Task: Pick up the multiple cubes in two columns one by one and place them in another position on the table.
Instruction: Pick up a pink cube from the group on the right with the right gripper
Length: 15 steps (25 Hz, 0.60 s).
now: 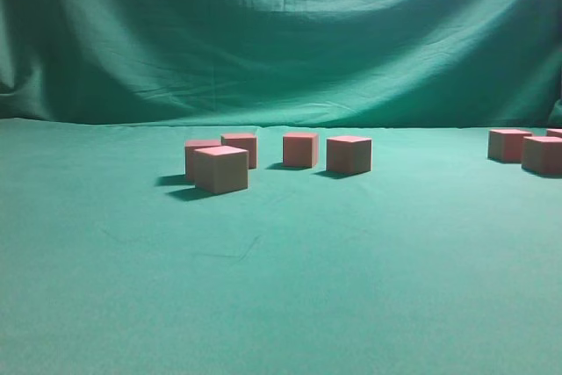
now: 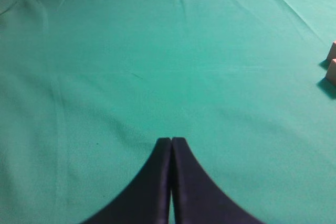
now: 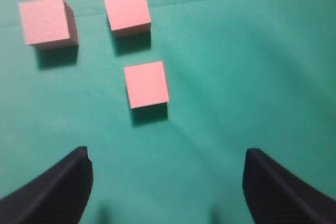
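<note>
Wrinkled green table (image 1: 263, 305), draped green backdrop (image 1: 281, 32), scattered pink cubes (image 1: 220, 169)

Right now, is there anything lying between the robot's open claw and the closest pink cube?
No. In the right wrist view, only bare green table cloth lies between the open right gripper and the nearest cube. Nothing sits in that stretch.

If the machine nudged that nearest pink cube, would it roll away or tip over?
The nearest cube probably wouldn't roll: its faces look flat and its edges sharp. It sits squat, so tipping seems unlikely. On the wrinkled cloth table it would likely slide or catch.
</note>
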Each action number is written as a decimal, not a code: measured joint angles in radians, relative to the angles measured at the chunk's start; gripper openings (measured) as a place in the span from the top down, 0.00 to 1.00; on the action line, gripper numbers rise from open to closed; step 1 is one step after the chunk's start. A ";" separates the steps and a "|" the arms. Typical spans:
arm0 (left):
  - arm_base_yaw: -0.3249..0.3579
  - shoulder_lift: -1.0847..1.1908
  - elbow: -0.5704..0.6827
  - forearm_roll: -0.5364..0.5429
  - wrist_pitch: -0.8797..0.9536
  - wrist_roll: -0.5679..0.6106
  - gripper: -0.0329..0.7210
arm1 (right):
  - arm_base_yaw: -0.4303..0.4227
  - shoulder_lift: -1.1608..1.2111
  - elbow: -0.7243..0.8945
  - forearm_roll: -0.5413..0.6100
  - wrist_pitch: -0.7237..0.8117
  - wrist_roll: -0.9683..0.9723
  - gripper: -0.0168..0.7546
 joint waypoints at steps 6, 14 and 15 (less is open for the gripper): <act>0.000 0.000 0.000 0.000 0.000 0.000 0.96 | -0.008 0.134 0.000 0.019 -0.104 -0.014 0.22; 0.000 0.000 0.000 0.000 0.000 0.000 0.96 | -0.008 0.230 0.000 0.045 -0.200 -0.016 0.22; 0.000 0.000 0.000 0.000 0.000 0.000 0.96 | -0.008 0.241 0.000 0.047 -0.212 -0.016 0.22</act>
